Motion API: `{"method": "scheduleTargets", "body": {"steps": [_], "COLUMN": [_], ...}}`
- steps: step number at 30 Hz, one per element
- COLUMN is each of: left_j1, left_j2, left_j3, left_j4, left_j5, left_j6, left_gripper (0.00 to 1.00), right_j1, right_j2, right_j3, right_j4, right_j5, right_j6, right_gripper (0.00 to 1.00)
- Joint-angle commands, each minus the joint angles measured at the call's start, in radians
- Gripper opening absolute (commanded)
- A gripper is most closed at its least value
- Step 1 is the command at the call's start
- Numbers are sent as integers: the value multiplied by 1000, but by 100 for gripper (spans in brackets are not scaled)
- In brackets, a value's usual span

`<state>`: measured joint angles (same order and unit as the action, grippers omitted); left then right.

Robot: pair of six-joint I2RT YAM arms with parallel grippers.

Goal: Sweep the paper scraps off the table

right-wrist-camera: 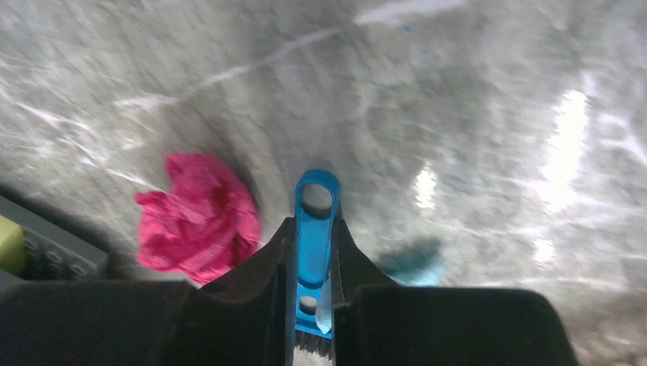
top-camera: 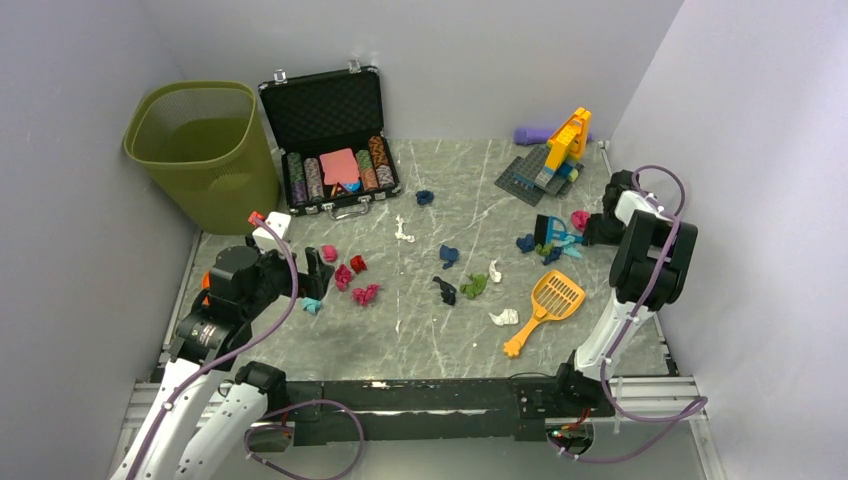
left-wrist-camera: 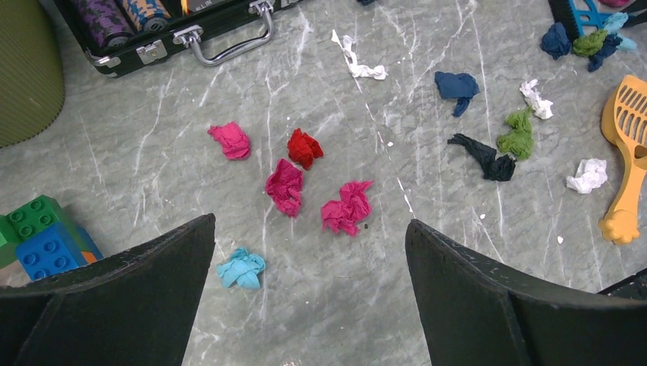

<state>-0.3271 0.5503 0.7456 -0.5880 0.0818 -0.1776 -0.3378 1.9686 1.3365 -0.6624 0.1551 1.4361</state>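
At right of the top view: right gripper (right-wrist-camera: pixel 313 229) clamped on blue brush handle (right-wrist-camera: pixel 311 259); tool-pickup step. Left gripper (left-wrist-camera: pixel 310 223) spread wide, empty. Paper scraps (top-camera: pixel 363 293) scattered across the centre of the table (top-camera: pixel 440 340). Next, probably: lift brush, sweep scraps toward orange scoop (top-camera: pixel 548 305).

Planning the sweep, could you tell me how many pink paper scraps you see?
4 pink scraps: three before the left arm, one beside the blue brush; others may be hidden.

Robot test cell, bare white walls (top-camera: pixel 450 60), rail-framed table (top-camera: pixel 440 340)
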Motion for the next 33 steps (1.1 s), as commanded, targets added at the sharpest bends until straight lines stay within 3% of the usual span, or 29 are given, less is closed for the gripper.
{"method": "scheduleTargets", "body": {"steps": [1,14,16,18,19,23,33], "left_j1": [1,0,0,2,2,0,1], "left_j2": [-14,-21,-22,-21,-22,-20,-16], "left_j3": [3,0,0,0,0,0,1], "left_j4": [25,24,24,23,23,23,20], "left_j5": [-5,-13,-13,-15,-16,-16,-22], "left_j6": [2,0,-1,-3,-3,-2,-2], "left_gripper": [98,98,98,98,98,98,98], "right_j1": [18,78,77,72,63,49,43], "right_j2": [-96,-383,-400,-404,-405,-342,19], "right_j3": [-77,-164,-153,-152,-163,-138,206], "right_j4": [-59,56,41,0,8,-3,-274], "right_j5": [-25,-68,-29,6,10,50,-2], "right_j6": [1,-88,-113,-96,-97,-90,-145], "right_gripper": [10,10,24,50,57,57,53]}}
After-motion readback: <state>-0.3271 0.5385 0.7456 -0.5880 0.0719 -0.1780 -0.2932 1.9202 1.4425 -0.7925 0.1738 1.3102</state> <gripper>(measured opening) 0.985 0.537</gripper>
